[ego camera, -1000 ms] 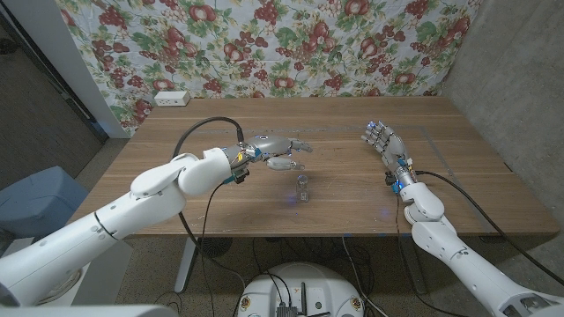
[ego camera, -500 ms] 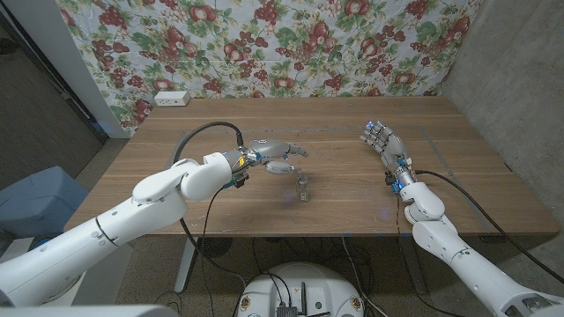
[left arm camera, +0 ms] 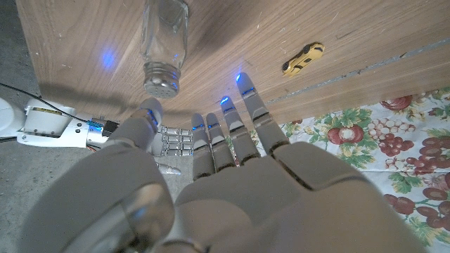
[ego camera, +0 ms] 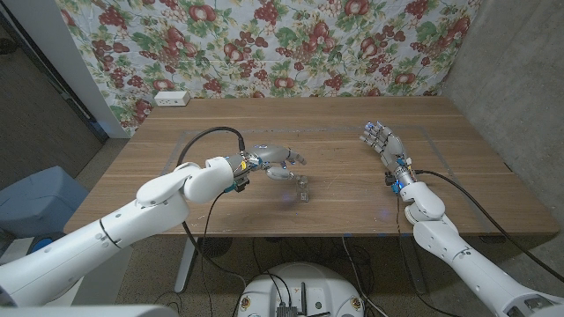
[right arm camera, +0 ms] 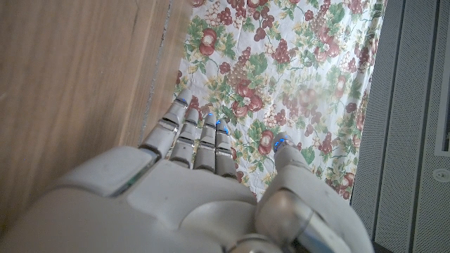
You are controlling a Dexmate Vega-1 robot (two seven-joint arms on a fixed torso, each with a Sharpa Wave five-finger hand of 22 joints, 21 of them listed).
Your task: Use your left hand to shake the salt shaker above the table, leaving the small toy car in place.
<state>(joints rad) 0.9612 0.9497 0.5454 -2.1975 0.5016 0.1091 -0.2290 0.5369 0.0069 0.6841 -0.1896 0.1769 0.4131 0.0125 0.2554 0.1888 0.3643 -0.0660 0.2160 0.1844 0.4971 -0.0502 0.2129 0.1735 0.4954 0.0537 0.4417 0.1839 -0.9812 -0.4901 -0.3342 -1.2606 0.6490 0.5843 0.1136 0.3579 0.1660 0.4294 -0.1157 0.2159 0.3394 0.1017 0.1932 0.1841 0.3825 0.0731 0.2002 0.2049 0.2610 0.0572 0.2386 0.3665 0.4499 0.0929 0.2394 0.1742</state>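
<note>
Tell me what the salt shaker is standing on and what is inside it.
The salt shaker stands upright on the bare wooden table, apart from the left hand. Its glass body looks clear; whether any salt is inside cannot be told.

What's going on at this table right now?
A two-armed robot is reaching its left hand toward a clear glass salt shaker that stands upright on the wooden table. The hand is open, fingers spread, close to the shaker but not touching it. A small yellow toy car lies on the table beyond the shaker, untouched. The right hand is off to the side, fingers extended, holding nothing.
</note>
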